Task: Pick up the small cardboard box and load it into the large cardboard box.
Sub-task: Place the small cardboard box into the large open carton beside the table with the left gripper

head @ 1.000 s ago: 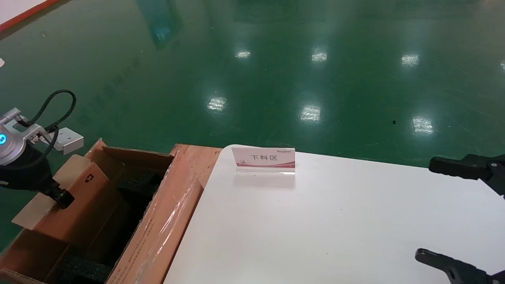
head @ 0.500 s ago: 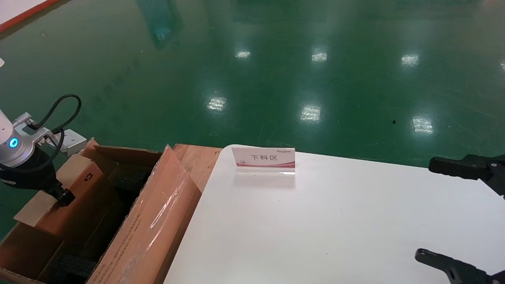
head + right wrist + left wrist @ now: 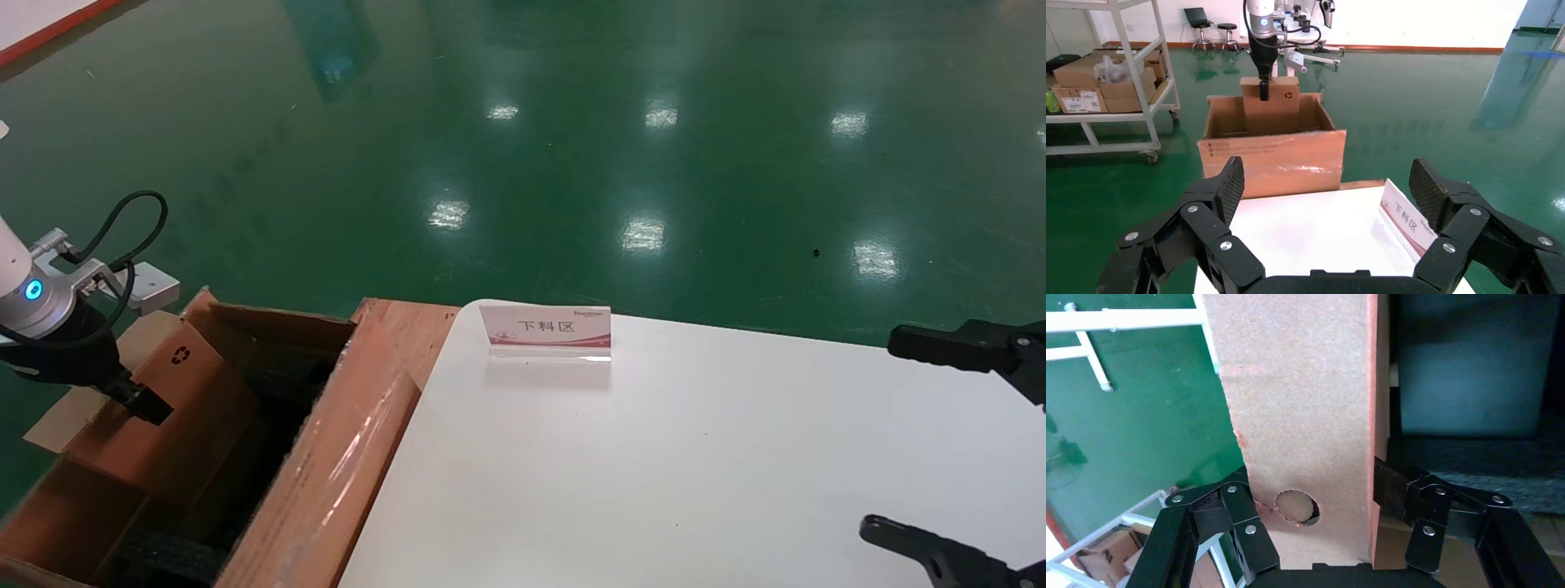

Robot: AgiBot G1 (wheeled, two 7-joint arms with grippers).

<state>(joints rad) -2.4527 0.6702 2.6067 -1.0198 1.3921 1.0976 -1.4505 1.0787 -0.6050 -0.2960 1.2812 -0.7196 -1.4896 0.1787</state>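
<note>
Since a second ago the left gripper (image 3: 151, 406), jaws pinching the small cardboard box (image 3: 176, 416), has sunk it deeper into the large cardboard box (image 3: 327, 482) at the left; right gripper (image 3: 952, 437) idles spread over the bench (image 3: 695, 457).

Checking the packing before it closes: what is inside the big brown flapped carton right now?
Inside the big brown flapped carton: black foam padding and the flat brown cardboard box, partly lowered in, gripped by the left claw. Its floor is hidden.

a factory floor — glossy green floor (image 3: 572, 163), shelving cart (image 3: 1113, 92) of cartons.
</note>
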